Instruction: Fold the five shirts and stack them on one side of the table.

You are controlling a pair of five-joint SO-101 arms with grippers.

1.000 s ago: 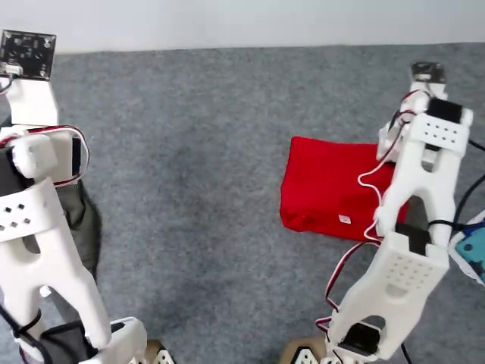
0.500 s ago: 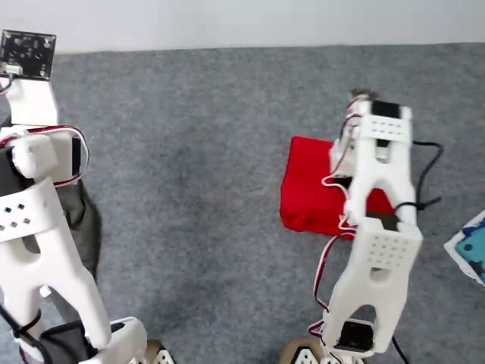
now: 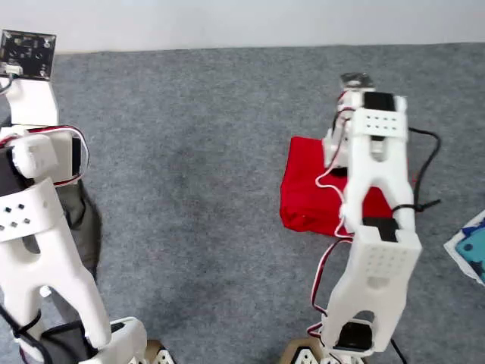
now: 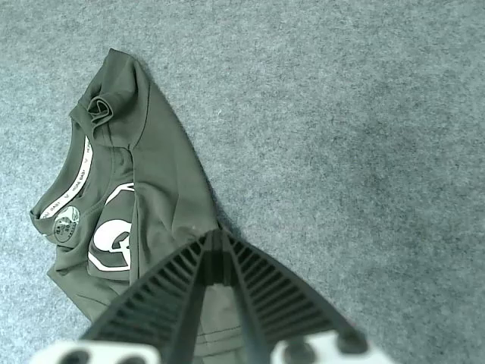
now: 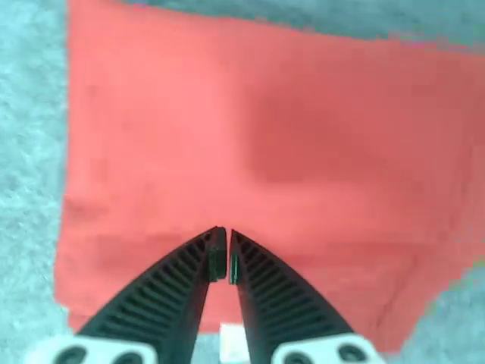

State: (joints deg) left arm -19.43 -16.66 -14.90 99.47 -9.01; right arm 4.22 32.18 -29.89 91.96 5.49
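red shirt (image 3: pixel 307 193): folded flat, right side of table (image 3: pixel 189 152) | your right jaws: directly over its middle, pressed together, pinching nothing | nearer arm: right | your left jaws: pressed together above olive shirt (image 4: pixel 129 189), well apart

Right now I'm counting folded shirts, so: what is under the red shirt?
Grey table surrounds the folded red shirt; no other fabric peeks out along its visible edges. The right arm covers its right part, and anything flat beneath the shirt is hidden.
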